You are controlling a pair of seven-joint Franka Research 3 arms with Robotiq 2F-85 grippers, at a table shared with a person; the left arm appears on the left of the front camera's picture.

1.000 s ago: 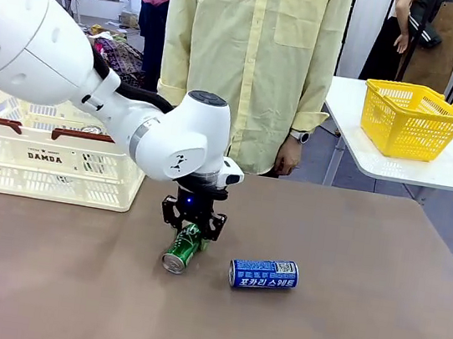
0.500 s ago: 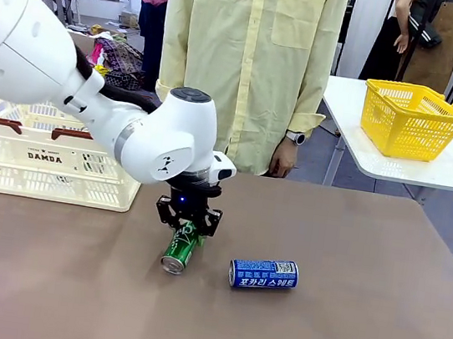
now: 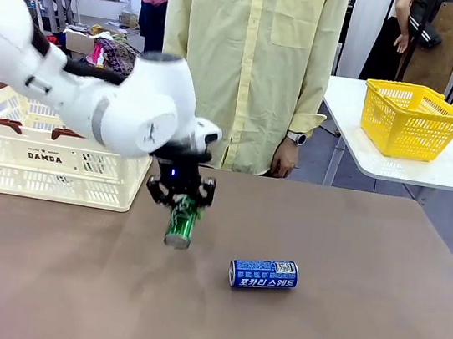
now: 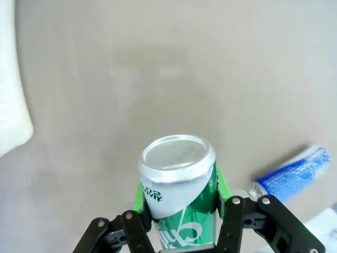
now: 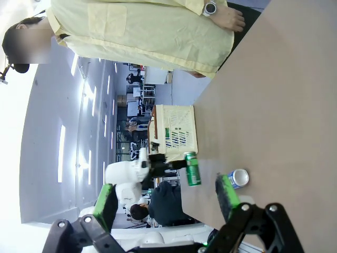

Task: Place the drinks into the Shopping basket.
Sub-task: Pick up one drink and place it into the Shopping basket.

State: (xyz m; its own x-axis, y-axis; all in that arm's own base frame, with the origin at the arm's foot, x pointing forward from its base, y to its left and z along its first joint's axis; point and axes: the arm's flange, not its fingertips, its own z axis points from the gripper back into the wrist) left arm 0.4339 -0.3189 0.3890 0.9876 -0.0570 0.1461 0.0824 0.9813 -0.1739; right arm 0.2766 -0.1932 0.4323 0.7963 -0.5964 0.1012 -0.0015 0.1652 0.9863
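A slim green can with white letters and a shiny silver top is gripped by the left hand, just left of the middle of the front picture. The hand is part-way closed, and its two green pads are pressed on the can's sides. The can is tilted, with the silver end down and toward the camera, and it is held up off the brown desk. A blue can with white letters is laid on its side on the desk, to the lower right of the green one and apart from it. The cream Shopping basket with a dark rim is set at the left edge of the picture. The right hand is opened wide, and nothing is held in it.
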